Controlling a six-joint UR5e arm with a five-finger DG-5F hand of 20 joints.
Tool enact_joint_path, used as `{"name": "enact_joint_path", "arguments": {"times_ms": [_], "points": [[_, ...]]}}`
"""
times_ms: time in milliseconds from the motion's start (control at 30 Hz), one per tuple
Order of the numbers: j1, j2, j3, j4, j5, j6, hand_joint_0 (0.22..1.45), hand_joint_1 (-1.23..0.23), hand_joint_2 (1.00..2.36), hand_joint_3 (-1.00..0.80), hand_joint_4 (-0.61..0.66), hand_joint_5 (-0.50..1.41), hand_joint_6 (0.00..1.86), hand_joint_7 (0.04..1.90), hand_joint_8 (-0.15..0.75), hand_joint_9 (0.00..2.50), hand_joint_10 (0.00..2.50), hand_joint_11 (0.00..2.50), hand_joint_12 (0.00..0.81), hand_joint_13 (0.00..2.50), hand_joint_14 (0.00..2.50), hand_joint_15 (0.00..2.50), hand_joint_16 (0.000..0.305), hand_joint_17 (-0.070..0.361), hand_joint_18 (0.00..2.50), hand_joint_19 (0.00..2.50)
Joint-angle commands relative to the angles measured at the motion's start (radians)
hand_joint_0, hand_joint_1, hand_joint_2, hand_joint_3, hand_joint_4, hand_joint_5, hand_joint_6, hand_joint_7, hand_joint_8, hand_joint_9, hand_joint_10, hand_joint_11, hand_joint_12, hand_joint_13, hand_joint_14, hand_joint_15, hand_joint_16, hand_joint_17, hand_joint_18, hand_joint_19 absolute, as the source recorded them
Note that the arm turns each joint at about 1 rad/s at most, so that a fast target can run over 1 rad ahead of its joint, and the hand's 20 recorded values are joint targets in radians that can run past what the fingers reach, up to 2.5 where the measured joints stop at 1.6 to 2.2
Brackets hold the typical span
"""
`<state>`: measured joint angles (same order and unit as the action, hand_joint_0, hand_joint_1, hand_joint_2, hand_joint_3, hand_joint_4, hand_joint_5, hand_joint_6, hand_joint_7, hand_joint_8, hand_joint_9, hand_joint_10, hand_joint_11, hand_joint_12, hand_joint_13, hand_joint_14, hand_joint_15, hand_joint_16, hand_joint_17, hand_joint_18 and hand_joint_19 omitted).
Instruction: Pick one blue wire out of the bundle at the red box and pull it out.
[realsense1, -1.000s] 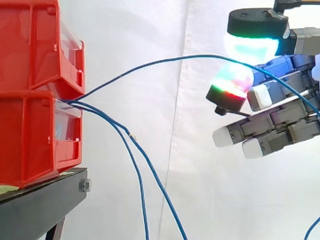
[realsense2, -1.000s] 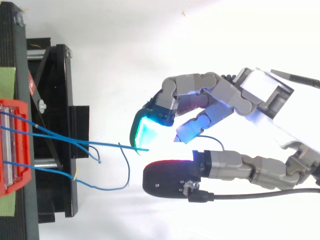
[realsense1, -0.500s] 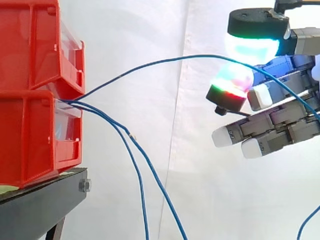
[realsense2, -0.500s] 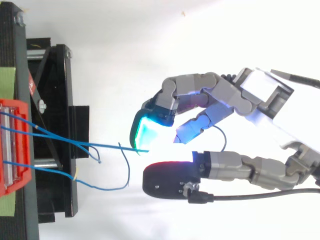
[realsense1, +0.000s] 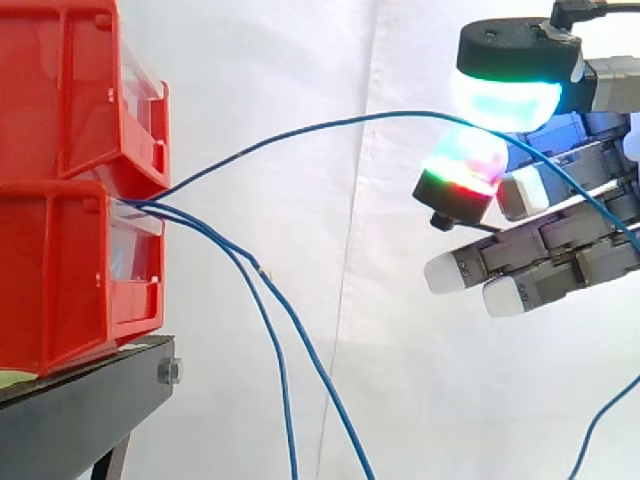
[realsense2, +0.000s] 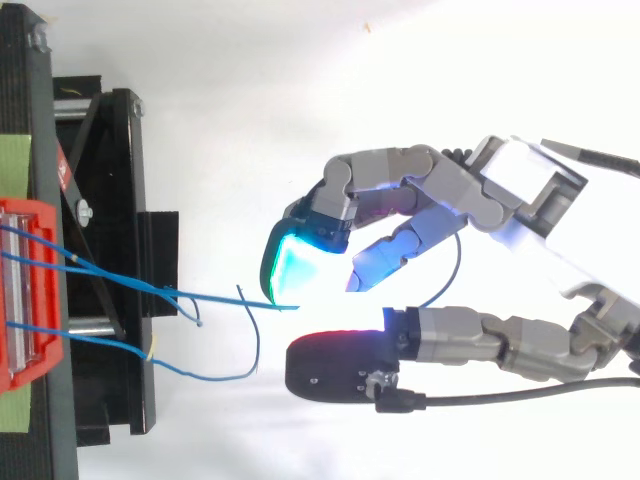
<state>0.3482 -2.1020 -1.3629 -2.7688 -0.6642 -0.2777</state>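
Observation:
One blue wire (realsense1: 300, 130) rises in an arc from the lower red box (realsense1: 60, 270) to my hand (realsense1: 560, 250) at the right. It passes between the cyan-glowing pad (realsense1: 505, 100) and the red-green pad (realsense1: 465, 160), then runs down in front of the fingers. From above, the wire (realsense2: 220, 296) ends at the lower edge of the green pad (realsense2: 290, 265). The thumb (realsense2: 340, 360) sits a little apart from that pad. My hand (realsense2: 520, 200) has curled fingers. Two other blue wires (realsense1: 285, 390) hang down from the same box.
The red boxes are stacked on a black stand (realsense1: 80, 410) at the left, seen from above as a dark frame (realsense2: 110, 250). A white curtain hangs behind. A loose tail of blue wire (realsense1: 600, 430) dangles at the lower right.
The thumb has moved slightly away from the green pad, widening the gap seen from above. The wire's slack loop by the fingers has grown, and the tail at the lower right has shifted left.

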Motion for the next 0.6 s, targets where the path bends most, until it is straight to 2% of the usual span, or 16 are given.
{"name": "enact_joint_path", "arguments": {"times_ms": [0,567], "points": [[0.000,0.000,0.001,0.000,0.000,0.000,0.66,-0.83,1.02,-0.21,0.14,-0.09,0.86,1.18,0.232,1.11,0.02,0.81,0.356,0.57,0.02,0.42,0.044,0.100,0.53,0.48],[0.000,-0.001,0.001,0.000,0.000,0.000,0.65,-0.85,1.02,-0.14,0.12,-0.08,0.88,1.19,0.246,1.22,0.02,0.85,0.364,0.65,0.02,0.46,0.047,0.105,0.60,0.47]]}}
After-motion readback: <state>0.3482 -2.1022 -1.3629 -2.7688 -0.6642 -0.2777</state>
